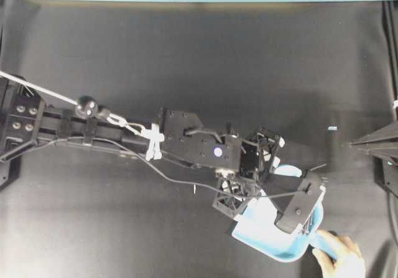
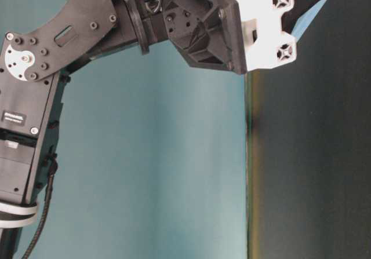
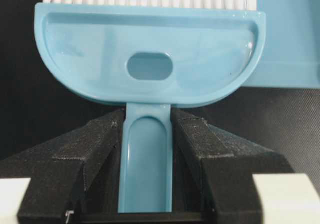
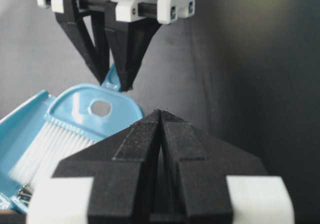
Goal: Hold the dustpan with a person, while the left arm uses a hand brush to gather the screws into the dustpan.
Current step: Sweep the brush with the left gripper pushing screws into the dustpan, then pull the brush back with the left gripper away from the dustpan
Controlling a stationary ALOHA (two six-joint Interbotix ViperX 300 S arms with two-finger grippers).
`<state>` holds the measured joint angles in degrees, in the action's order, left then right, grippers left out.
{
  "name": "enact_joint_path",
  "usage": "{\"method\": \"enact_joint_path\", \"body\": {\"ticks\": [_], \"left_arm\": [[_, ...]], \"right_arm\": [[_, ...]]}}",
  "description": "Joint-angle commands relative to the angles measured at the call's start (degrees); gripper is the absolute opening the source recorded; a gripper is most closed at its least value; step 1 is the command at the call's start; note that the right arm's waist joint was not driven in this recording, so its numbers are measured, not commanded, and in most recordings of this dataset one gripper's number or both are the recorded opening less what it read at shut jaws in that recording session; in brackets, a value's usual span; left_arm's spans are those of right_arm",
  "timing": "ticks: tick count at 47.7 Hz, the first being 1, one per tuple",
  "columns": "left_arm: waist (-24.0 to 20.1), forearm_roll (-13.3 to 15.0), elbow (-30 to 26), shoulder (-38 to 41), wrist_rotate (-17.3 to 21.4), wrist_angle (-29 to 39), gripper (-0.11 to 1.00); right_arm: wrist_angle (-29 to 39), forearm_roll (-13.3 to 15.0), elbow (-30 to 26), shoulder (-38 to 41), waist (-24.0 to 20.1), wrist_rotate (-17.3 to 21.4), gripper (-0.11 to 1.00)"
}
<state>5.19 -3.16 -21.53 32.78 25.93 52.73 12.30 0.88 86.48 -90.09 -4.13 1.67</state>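
The left claw [image 3: 145,179] grips the hand brush [image 3: 150,58] by its thin handle, bristles inside the dustpan [image 1: 273,244] at lower right of the overhead view. The person's hand [image 1: 341,260] holds the dustpan's handle there. The right claw [image 4: 161,129] is closed and empty, with screws [image 4: 22,193] visible at lower left of its view.

Only one piece of writing shows: a small black label [image 2: 13,117] with pale lettering on the side of a robot arm [image 2: 29,143] motor block in the table-level view. It is too small and blurred to read. No legible words, numbers or signs appear elsewhere.
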Motion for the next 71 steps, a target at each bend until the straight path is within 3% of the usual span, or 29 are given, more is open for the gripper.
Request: {"method": "enact_joint_path", "body": {"ticks": [1,12,21,27,33,42,46,58,71], "left_arm": [[-0.3,0.1,-0.6,-4.9,0.2,0.0,0.32],[-1.3,0.1,3.9,-16.0,-0.2,1.8,0.32],[-2.6,0.1,15.0,-22.2,-2.6,2.3,0.32],[-4.0,0.1,25.9,-27.4,-5.5,-2.8,0.32],[-4.6,0.1,38.1,-33.8,-7.5,-12.7,0.32],[-4.9,0.1,49.9,-41.0,-13.4,-22.0,0.32],[-4.7,0.1,53.0,-42.5,-15.7,-25.7,0.32],[-4.7,0.1,59.5,-42.9,-17.6,-35.7,0.32],[-5.8,0.1,62.6,-42.9,-21.0,-40.3,0.32]], "right_arm": [[-0.4,0.2,-0.2,0.4,0.0,-0.4,-0.01],[-0.4,0.2,-0.3,0.4,0.0,-0.4,-0.01],[-0.4,0.2,-0.2,0.4,0.0,-0.4,-0.01],[-0.4,0.2,-0.2,0.3,0.0,-0.4,-0.01],[-0.4,0.2,-0.3,0.4,0.0,-0.4,-0.01],[-0.4,0.2,-0.3,0.2,0.0,-0.4,-0.01],[-0.4,0.2,-0.3,0.2,0.0,-0.4,-0.01],[-0.4,0.1,-0.3,0.2,0.0,-0.4,-0.01],[-0.4,0.2,-0.3,0.2,0.0,-0.4,-0.01]]}}
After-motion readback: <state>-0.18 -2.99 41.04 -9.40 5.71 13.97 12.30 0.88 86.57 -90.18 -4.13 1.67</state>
